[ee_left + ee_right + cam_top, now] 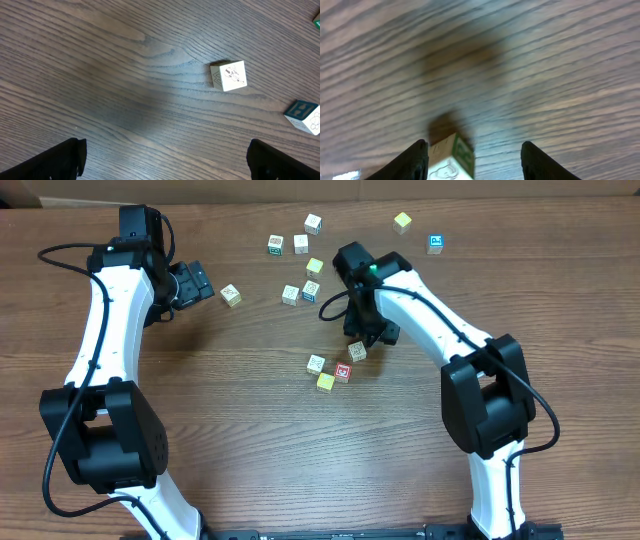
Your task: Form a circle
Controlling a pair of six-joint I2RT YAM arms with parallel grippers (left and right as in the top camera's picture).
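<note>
The circle is a small cluster near the table's middle: a whitish cube, a yellow cube, a red-printed cube and a pale cube. My right gripper hangs over the pale cube. In the right wrist view this cube, with green print on one face, rests on the table against the left finger; a wide gap separates it from the other finger, so the right gripper is open. My left gripper stands open at the far left, nothing between its fingers.
A loose pale cube lies just right of the left gripper, also seen in the left wrist view beside a teal-printed cube. Several more cubes are scattered at the back, among them a yellow-green one and a blue one.
</note>
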